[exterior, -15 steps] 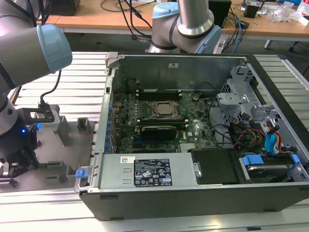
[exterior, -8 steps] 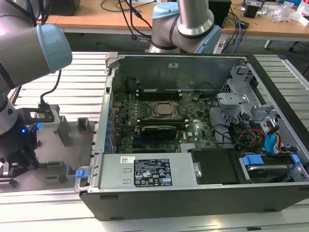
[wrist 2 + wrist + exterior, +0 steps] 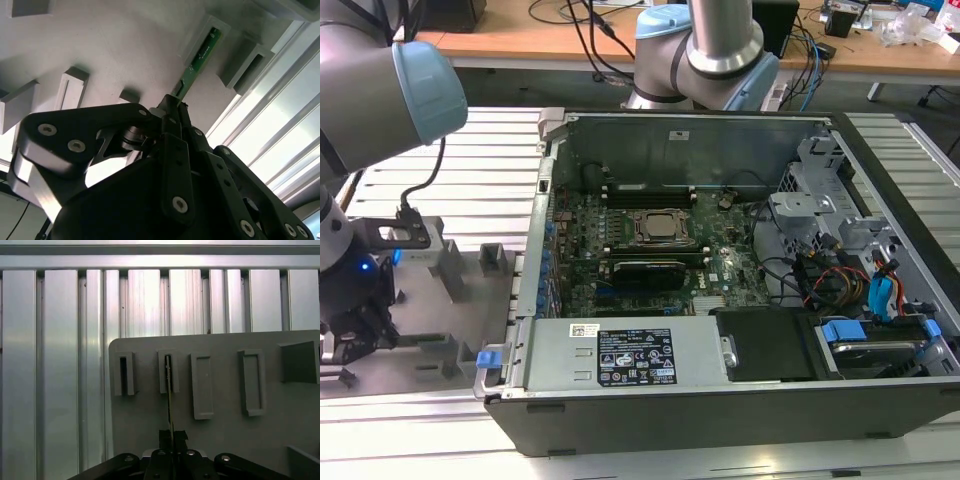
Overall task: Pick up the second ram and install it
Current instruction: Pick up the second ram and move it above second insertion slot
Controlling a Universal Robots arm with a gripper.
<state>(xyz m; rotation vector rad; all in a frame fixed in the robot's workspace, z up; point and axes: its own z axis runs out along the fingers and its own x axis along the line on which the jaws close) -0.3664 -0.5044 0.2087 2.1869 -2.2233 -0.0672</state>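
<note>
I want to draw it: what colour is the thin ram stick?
Green; the second ram shows best in the second wrist view.

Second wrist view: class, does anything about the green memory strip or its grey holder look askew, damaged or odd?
Nothing stands out. The second ram stands straight in its slot on the grey holder plate, with one end pinched by the gripper. No damage shows.

The second ram (image 3: 169, 385) stands on edge in a slot of the fixture plate (image 3: 225, 450), its free end clamped in the gripper (image 3: 170, 434), the plate lying on the table (image 3: 60, 365) to the exterior view's left of the computer case (image 3: 700, 415).
</note>
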